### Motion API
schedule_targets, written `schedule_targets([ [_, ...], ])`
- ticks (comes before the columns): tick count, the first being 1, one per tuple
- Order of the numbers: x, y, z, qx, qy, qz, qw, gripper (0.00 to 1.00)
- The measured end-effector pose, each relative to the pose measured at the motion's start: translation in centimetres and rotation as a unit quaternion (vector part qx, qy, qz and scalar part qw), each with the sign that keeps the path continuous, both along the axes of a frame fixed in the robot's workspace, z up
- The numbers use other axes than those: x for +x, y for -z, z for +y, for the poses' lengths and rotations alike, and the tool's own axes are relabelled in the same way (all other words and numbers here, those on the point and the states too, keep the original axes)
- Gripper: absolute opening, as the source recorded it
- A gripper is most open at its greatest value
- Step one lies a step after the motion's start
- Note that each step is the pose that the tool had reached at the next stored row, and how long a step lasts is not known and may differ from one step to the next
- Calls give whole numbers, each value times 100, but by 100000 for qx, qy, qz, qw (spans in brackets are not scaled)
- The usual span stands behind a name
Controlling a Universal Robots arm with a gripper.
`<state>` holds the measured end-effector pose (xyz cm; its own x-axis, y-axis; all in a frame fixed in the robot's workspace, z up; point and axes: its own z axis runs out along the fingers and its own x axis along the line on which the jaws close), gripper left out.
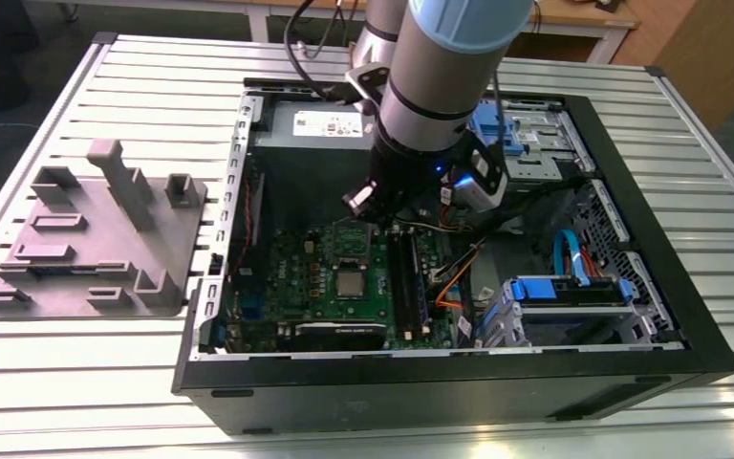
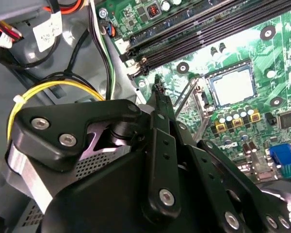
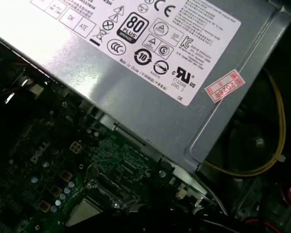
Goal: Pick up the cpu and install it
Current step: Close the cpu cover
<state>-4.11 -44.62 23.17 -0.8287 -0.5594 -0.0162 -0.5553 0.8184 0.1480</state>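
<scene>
**Cpu sits in the socket; the gripper is shut and empty**

In the second wrist view the black body of the gripper (image 2: 157, 92) fills the foreground and hides a large part of the board (image 2: 281, 53). It is seen from the side. It is fully shut, and has hold of nothing. A thin metal part (image 2: 189, 92) beside the socket (image 2: 208, 85) is half behind the gripper and is hard to make out.

The cpu (image 2: 231, 89) lies flat inside the socket with its silvery top up, apart from the gripper tip. In the first wrist view one corner of the cpu (image 3: 85, 212) shows, cut off by the picture edge, and the board around it is dark. In the exterior view the cpu (image 1: 348, 280) is near the middle of the board. The arm (image 1: 431, 105) stands over the open case (image 1: 469, 373) and covers the part of the board behind it.

Long memory slots (image 2: 203, 31) run near the socket. The power supply (image 3: 160, 97) borders the board, and a yellow cable (image 3: 277, 131) curves beside it. A blue caddy (image 1: 572, 290) sits in the case at the exterior view's right. A grey tray (image 1: 87, 239) lies on the table (image 1: 150, 76), at the exterior view's left of the case.
</scene>
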Motion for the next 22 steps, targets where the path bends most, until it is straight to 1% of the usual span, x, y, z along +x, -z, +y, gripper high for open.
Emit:
schedule_targets([
  [2, 0, 0, 0, 4, -1102, 2, 99994, 10],
  [4, 0, 0, 0, 3, -2502, -1, 99969, 10],
  [5, 0, 0, 0, 0, -2757, -3, 99962, 10],
  [12, 1, 0, 0, 2, -3047, -1, 99954, 10],
  [22, 0, -40, 0, 6, -3698, 6, 99932, 10],
])
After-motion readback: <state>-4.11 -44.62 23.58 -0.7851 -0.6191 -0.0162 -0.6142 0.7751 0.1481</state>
